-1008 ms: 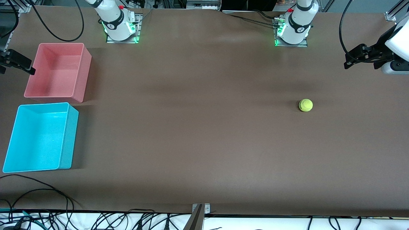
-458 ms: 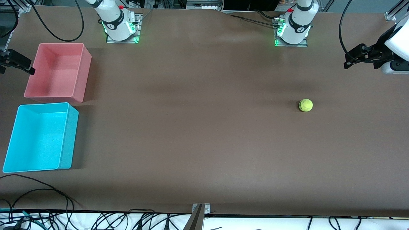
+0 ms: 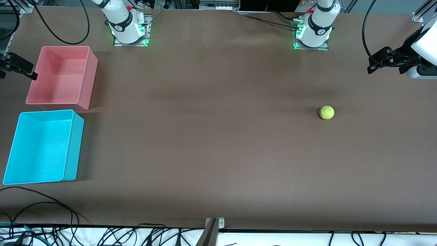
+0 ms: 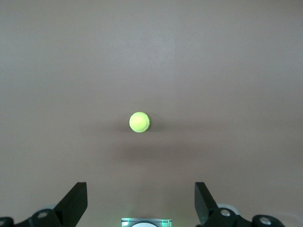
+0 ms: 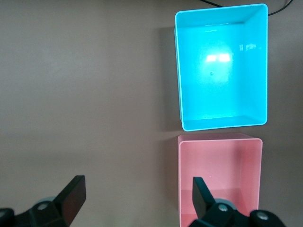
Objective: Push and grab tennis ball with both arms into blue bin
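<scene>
**Tennis ball waits alone, a long way from the blue bin**

The tennis ball [image 3: 326, 112] sits on the brown desk [image 3: 211, 136], toward the left arm's end, a bit nearer to the camera than the left arm's base. Nothing touches it.

The blue bin [image 3: 70, 147] is at the right arm's end of the desk, well apart from the ball. It is empty. A pink bin [image 3: 85, 80] stands just beside it, farther from the camera, and it is empty too.

The left pincer [image 4: 140, 203] hangs up in the air at its own end of the desk, and its camera looks down on the ball. Its two fingers are wide apart and hold nothing. The right pincer [image 5: 135, 201] hangs over the edge of the desk by the pink bin. Its fingers are wide apart too — nothing is between them.

So it looks like the job has not begun yet. The ball has not been pushed, and no one has grabbed it. All of it is left to do — push the ball across the desk toward the right arm, pick it up, and drop it in the blue bin, not the pink one.
</scene>
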You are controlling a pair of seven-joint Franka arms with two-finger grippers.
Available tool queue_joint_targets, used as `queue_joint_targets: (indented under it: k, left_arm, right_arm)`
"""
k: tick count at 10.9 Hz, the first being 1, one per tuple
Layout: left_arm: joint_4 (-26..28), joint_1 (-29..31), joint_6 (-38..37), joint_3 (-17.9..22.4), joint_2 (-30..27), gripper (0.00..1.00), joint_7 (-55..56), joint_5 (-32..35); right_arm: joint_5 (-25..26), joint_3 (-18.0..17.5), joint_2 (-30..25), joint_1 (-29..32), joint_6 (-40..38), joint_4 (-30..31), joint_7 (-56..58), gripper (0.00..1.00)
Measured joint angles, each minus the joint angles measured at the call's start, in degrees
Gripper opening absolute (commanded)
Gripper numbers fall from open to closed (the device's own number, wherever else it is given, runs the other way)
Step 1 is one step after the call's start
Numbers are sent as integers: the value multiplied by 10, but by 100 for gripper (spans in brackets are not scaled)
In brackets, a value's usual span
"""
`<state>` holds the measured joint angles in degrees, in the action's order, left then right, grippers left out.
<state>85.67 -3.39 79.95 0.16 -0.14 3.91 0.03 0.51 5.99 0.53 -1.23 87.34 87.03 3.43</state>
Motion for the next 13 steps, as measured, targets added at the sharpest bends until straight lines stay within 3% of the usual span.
queue_joint_targets:
  k: [6, 13]
  left_arm:
    - [0, 2, 0, 2, 1, 100, 0, 0]
    - [0, 16, 0, 7, 14, 100, 0, 0]
  right_arm:
    - [-1, -5, -12, -1, -1, -10, 0, 100]
    - [-8, 19, -10, 3, -2, -9, -1, 100]
